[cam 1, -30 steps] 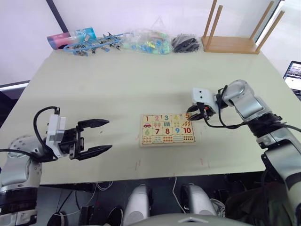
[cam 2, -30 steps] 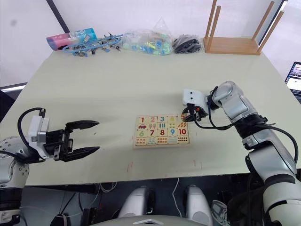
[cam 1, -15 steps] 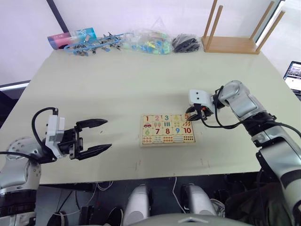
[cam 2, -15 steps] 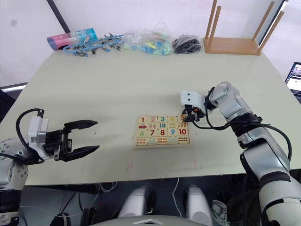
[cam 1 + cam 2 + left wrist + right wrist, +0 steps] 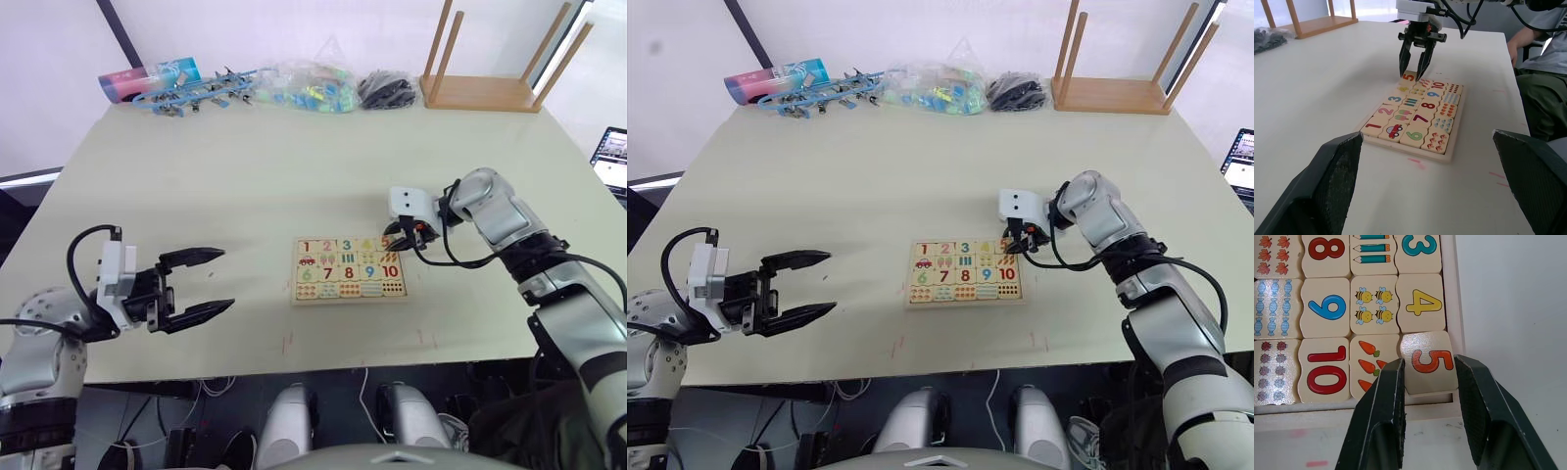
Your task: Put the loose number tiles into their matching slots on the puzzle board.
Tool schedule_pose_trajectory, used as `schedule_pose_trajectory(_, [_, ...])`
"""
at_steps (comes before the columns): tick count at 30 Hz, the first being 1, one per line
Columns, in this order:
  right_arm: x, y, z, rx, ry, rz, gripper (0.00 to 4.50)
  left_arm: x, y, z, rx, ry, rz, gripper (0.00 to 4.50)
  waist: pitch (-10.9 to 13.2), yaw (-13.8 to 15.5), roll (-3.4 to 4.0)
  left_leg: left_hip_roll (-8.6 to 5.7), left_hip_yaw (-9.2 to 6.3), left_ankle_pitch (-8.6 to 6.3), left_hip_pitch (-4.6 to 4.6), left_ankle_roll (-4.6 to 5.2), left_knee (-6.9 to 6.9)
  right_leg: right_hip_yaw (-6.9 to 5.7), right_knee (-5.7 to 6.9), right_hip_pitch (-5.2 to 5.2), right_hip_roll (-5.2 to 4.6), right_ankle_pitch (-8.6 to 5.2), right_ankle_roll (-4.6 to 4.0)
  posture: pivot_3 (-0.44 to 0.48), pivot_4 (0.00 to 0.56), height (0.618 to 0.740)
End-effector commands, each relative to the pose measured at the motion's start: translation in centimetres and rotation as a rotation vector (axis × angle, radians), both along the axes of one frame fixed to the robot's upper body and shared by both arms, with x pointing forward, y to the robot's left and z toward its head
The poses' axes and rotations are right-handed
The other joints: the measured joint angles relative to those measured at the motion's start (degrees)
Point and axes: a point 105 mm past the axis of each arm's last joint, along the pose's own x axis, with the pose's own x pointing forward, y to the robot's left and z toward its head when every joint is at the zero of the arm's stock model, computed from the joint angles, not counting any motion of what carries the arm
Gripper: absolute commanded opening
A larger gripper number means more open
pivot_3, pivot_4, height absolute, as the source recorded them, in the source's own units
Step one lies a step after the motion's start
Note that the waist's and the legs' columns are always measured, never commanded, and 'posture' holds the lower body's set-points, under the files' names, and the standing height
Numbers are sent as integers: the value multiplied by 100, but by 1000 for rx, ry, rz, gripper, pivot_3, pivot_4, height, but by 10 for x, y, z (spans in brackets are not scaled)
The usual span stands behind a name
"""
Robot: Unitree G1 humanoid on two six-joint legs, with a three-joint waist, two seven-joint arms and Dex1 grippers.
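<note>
The puzzle board (image 5: 1457, 125) lies flat at the table's middle, a little toward the front. Tiles 1 (image 5: 1373, 125), 2 (image 5: 1385, 110), 3 (image 5: 1395, 99) and 4 (image 5: 1422, 307) sit in its top row of slots. The 5 tile (image 5: 1427, 345) rests slightly askew at the row's right end slot, on the board's far right corner. My right gripper (image 5: 404, 238) points down there, its fingers (image 5: 1386, 396) pressed to both sides of that tile. My left gripper (image 5: 227, 279) hangs open and empty over the table, well left of the board.
An upturned wooden stool (image 5: 485, 90) stands at the back right. A clear bag of toys (image 5: 309, 88), a blue clip hanger and a black bundle (image 5: 387, 90) line the back edge. A laptop (image 5: 612, 157) sits past the right edge, and a seated person's leg (image 5: 1542, 98) shows at the front edge, toward the right.
My right gripper has edged a little to the left, onto the board's far right corner, with the 5 tile. The left gripper has stayed put and open.
</note>
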Motion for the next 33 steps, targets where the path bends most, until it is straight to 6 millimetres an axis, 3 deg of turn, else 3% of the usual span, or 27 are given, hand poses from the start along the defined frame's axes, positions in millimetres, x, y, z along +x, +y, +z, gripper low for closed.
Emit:
schedule_pose_trajectory(1, [3,3,12,13,-29,8,983,-2,-1,12,1,-57,-12,4500,0,-2,0,0,0,0,1,0,0,0,0,0,0,0,0,0,150,740])
schedule_pose_trajectory(11, [0,2,9,8,-15,23,983,-2,-1,11,2,-56,-14,4500,0,-3,0,0,0,0,2,0,0,0,2,0,0,0,0,0,150,740])
schedule_pose_trajectory(17, [0,3,10,12,-19,27,3675,-1,-1,11,2,-56,-15,4500,0,-2,1,0,0,0,1,0,0,0,1,0,0,0,0,0,150,740])
schedule_pose_trajectory(19, [0,3,10,13,-21,28,4280,-1,-1,11,2,-56,-16,4500,0,-2,1,0,1,0,1,0,0,0,1,0,0,0,0,0,150,740])
schedule_pose_trajectory(30, [3,-3,29,82,-41,10,4280,0,-2,11,1,-63,-15,4500,1,1,1,0,1,0,1,0,0,0,0,0,-1,0,0,0,150,740])
schedule_pose_trajectory(33, [3,-5,35,136,-42,-4,3448,1,-2,12,-2,-67,-15,4500,1,0,1,0,0,0,1,0,0,0,1,0,0,0,0,0,150,740])
